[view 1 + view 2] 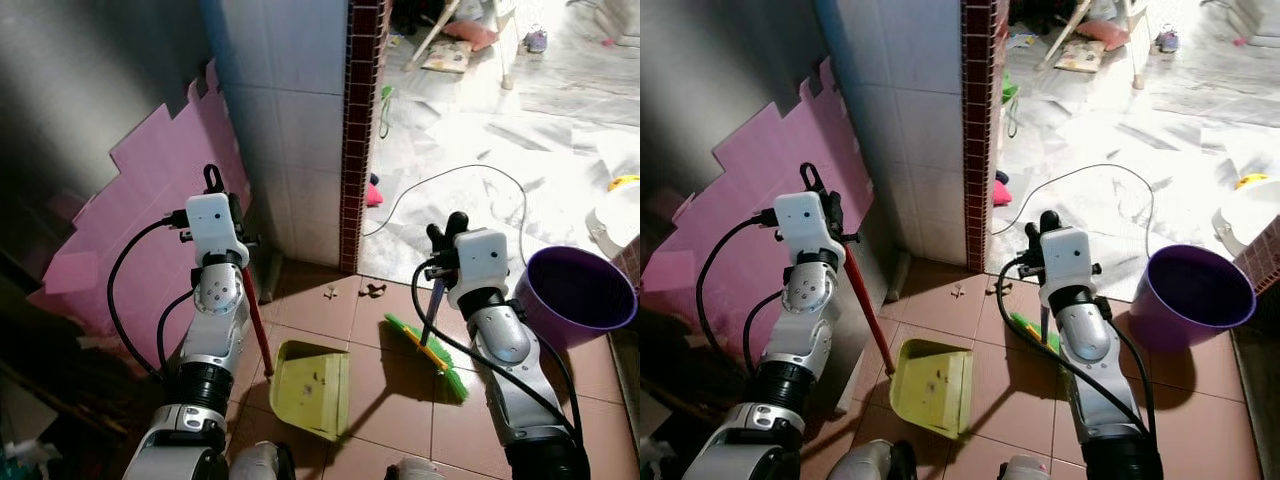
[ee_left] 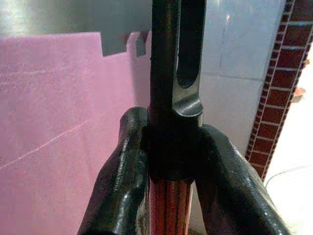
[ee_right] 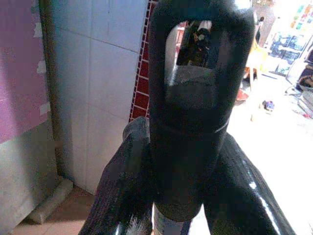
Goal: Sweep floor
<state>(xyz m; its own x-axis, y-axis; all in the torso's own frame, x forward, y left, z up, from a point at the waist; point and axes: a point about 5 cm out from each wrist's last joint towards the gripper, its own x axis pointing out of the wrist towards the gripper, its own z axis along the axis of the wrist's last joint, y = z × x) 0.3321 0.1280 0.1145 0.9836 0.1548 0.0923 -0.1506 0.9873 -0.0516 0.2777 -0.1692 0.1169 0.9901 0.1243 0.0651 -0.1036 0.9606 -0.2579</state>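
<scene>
1. The left pincer (image 2: 168, 161) is clamped on the red dustpan handle (image 1: 258, 325); the yellow-green dustpan (image 1: 312, 388) rests on the terracotta floor (image 1: 390, 395).
2. The right pincer (image 3: 188, 171) is clamped on the broom handle (image 1: 432, 312); the green broom head (image 1: 430, 353) lies just beside the dustpan.
3. The tiled wall corner (image 1: 352, 150) is near ahead; the purple bucket (image 1: 575, 295) hems in the right side.
4. No writing is readable.

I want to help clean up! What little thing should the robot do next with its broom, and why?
Probably reach the green-bristled broom forward past the small bits of debris on the terracotta tile floor, then pull them toward the yellow-green plastic dustpan. The right gripper already clamps the broom's handle, the left gripper clamps the dustpan's red handle, and the bits lie beyond both.
</scene>
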